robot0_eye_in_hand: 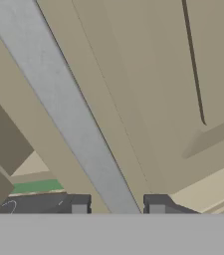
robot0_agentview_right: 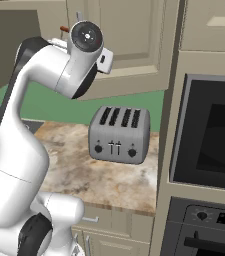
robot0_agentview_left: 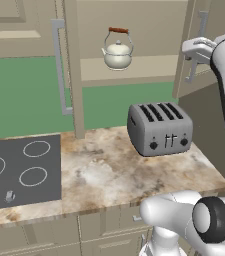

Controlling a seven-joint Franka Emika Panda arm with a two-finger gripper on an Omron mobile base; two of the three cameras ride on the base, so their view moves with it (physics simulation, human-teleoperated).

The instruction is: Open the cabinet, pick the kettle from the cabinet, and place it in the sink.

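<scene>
- Straddling the right door's handle (robot0_eye_in_hand: 78, 134), the gripper (robot0_eye_in_hand: 117, 205) has its fingertips (robot0_eye_in_hand: 78, 205) apart, one on each side of the silver bar; no contact is visible, so the jaws read as open around it, not clamped.
- Cabinet (robot0_agentview_left: 134, 30): both doors stand swung outward in the left base view, the left door (robot0_agentview_left: 71, 65) edge-on with its own bar handle, the right door (robot0_agentview_left: 196, 45) angled toward the arm.
- Kettle (robot0_agentview_left: 118, 50): upright on the cabinet shelf, well back from the shelf's front edge, spout to the left, wire handle arched over the lid with its wooden bar uppermost.
- Handling, as a judgement: a rigid, hollow body, probably light if empty; the round glazed-looking sides would slip between narrow fingers. The wooden bar at the top of the handle is the sensible hold, though the kettle may swing beneath it.
- Toaster (robot0_agentview_left: 160, 127): on the table near its back right corner, below the shelf; a lowered kettle would need to pass clear of it.
- Cooktop (robot0_agentview_left: 19, 170): set into the table's left part.
- Views compared: the left base view alone gives the kettle and open interior; the right base view adds an oven (robot0_agentview_right: 209, 135) beside the table, while the open right door hides most of the cabinet's inside; the hand view gives the finger-to-bar relation.
- The sink's position cannot be told.
</scene>
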